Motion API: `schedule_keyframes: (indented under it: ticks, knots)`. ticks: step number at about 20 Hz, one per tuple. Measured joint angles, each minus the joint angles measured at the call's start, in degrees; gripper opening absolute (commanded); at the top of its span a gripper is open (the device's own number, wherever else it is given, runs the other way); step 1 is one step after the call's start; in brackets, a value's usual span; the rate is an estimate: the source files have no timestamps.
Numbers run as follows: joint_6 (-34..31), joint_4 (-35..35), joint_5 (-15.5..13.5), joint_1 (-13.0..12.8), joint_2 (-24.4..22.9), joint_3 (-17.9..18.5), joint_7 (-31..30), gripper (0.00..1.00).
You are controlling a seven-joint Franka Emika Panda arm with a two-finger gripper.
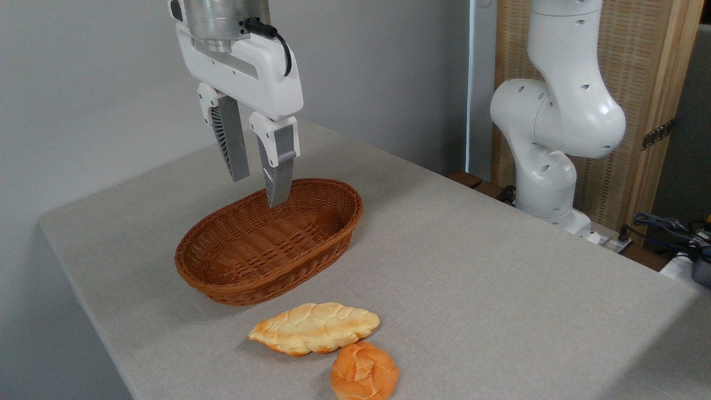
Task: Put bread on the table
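Two baked items lie on the tabletop (500, 266) in the lower centre of the frame: the bread (364, 371), a round orange-brown bun, at the bottom edge, and a pale braided loaf (314, 328) just above and left of it. The two appear to touch or nearly touch; contact cannot be confirmed.

The hand (258, 191) hangs in the upper left of the frame, fingers pointing down and spread apart, with nothing between them. Its fingertips stand over the far rim of the wicker basket (222, 280), clear of the weave.

Spatial relation: the bread lies down-frame and to the right of the hand, well apart from it, with the basket and the loaf between. The bun is round and has no marked long axis. The loaf's long axis runs roughly left to right across the frame.

Container status: the basket sits on the tabletop at centre left. Its visible interior is empty.

Assessment: the bread already rests on the tabletop, outside the basket, so the task appears complete. The hand carries no load, and no further grasp appears necessary.
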Motion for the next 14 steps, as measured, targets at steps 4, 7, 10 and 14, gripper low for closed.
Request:
schedule_keyframes:
  ticks: [4,7,10,14]
  knots:
    - [-0.2,0.0,1.2,-0.1,0.0,0.0,-0.1,1.0]
    - [-1.1,0.0,1.9,-0.9,0.2,0.0,-0.7,1.0]
    - [-1.1,0.0,2.2,-1.3,0.3,0.0,-1.3,1.0]
    - [-1.1,0.0,2.2,-1.3,0.4,0.1,-1.3,1.0]
